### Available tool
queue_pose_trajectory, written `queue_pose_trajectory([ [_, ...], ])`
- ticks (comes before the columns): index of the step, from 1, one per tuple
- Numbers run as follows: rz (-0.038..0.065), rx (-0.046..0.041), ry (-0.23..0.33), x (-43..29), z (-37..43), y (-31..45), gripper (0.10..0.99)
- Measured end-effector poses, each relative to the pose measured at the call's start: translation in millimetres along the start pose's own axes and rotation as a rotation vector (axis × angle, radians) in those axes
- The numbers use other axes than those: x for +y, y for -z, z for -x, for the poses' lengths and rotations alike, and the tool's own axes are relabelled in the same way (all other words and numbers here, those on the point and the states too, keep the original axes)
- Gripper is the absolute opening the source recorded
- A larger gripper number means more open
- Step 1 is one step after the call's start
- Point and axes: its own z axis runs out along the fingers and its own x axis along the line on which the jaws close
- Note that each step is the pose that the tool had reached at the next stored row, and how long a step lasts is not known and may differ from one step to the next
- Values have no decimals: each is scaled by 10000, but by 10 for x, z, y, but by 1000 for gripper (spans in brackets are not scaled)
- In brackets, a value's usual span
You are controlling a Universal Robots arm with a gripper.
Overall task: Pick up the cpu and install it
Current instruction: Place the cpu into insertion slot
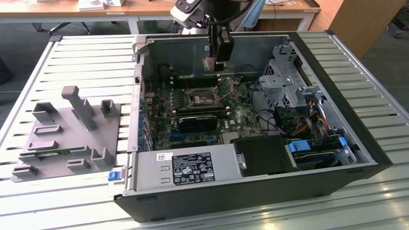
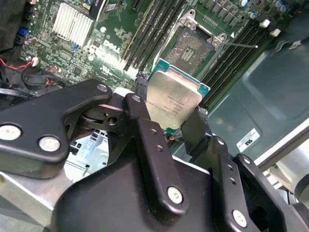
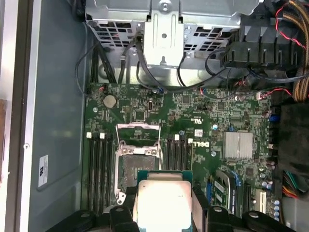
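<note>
My gripper [image 1: 210,62] is shut on the cpu [image 1: 209,64], a flat square chip with a silver-grey metal top and a green rim. It hangs in the air inside the open computer case, above the motherboard and just behind the open socket [image 1: 203,98]. In both wrist views the black fingers [image 2: 140,104] clamp the cpu [image 2: 174,99] by two opposite edges. The first wrist view has the cpu [image 3: 163,203] close to the socket [image 3: 136,166], whose metal frame stands open with a bare contact field.
The black case [image 1: 357,120] lies open on a slatted table. Inside are a grey power supply [image 1: 185,167], a metal drive cage [image 1: 284,76], cable bundles [image 1: 307,115] and a black card [image 1: 198,122]. Memory slots [image 3: 179,152] flank the socket. A grey fixture [image 1: 70,129] stands at the exterior view's left.
</note>
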Motion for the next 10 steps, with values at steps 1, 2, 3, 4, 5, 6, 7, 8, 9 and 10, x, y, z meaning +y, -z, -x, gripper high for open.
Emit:
queue_pose_trajectory([
  [1, 3, 0, 2, -1, 2, -5, 533],
  [2, 4, -1, 2, -1, 4, -6, 533],
  [3, 4, -6, 1, -1, 3, -9, 533],
  [4, 3, -8, 2, -1, 3, -12, 533],
  [5, 4, -8, 2, -2, 4, -18, 533],
  [6, 4, -7, 2, -2, 3, -22, 533],
  [7, 4, -7, 2, -4, 3, -28, 533],
  [8, 4, -7, 2, -7, 1, -37, 533],
  [9, 4, -6, 20, -7, -4, -46, 533],
  [10, 6, 3, 52, -8, -7, -60, 533],
])
